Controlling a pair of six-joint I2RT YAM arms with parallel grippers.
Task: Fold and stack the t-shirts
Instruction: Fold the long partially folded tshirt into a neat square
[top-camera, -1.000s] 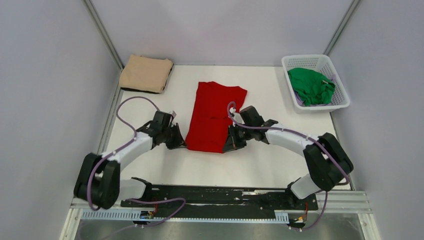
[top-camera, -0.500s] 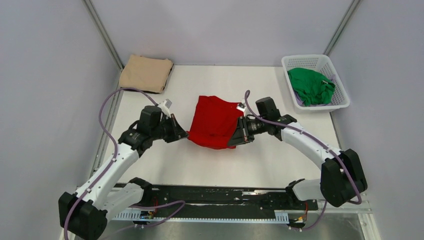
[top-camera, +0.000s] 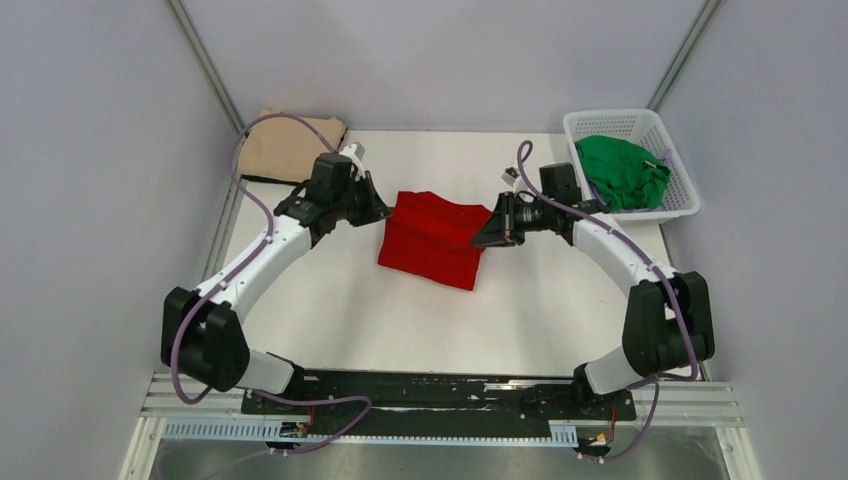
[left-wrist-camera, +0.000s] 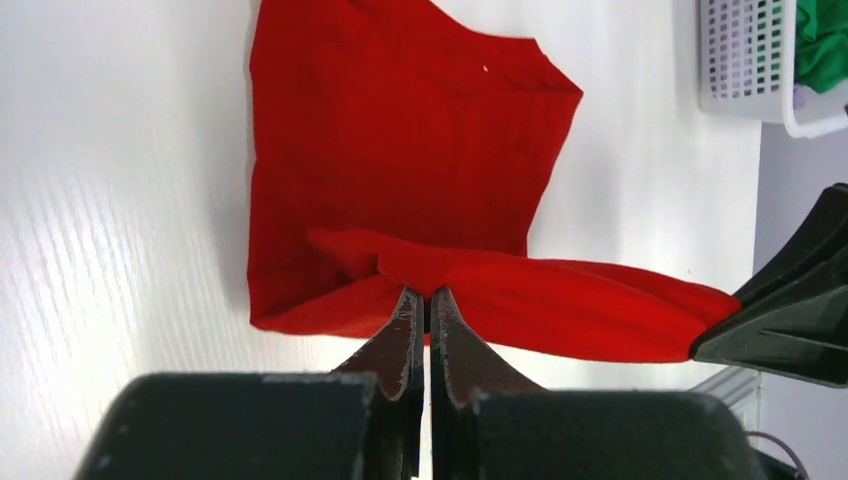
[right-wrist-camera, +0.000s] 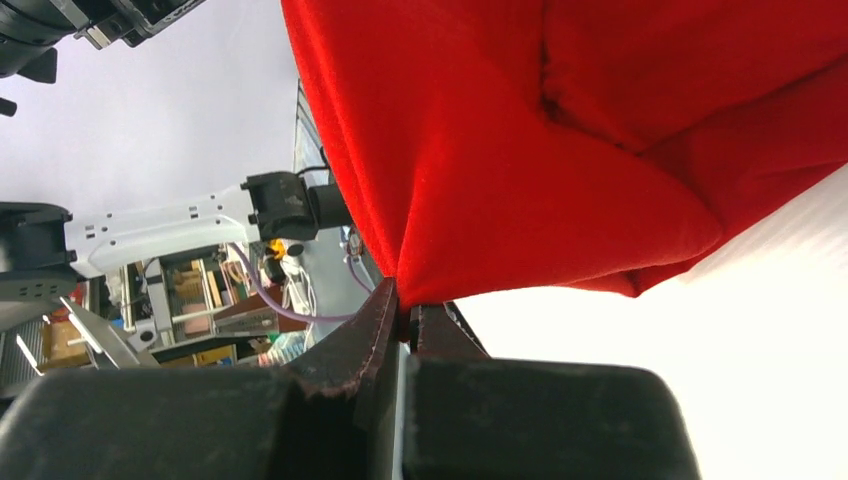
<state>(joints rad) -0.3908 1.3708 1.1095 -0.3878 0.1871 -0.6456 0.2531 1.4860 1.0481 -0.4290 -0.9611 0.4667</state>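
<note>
The red t-shirt (top-camera: 432, 240) lies doubled over in the middle of the table, its near edge lifted. My left gripper (top-camera: 385, 212) is shut on that edge's left corner (left-wrist-camera: 420, 275). At the right corner (right-wrist-camera: 420, 290), my right gripper (top-camera: 490, 232) is pinched shut on the same cloth. Between the two grips the red fold hangs above the lower layer (left-wrist-camera: 400, 130). A folded tan t-shirt (top-camera: 280, 150) rests at the far left, partly behind the left arm's cable. The green t-shirt (top-camera: 622, 172) is bunched in the basket.
A white lattice basket (top-camera: 680, 195) stands at the far right corner of the table. Grey walls with metal posts close in the left, back and right sides. A black rail (top-camera: 440, 392) carrying the arm bases runs along the near edge.
Both grippers have carried the shirt's near edge up and toward the back, folding the red cloth over itself. The arms have stretched farther out over the table.
</note>
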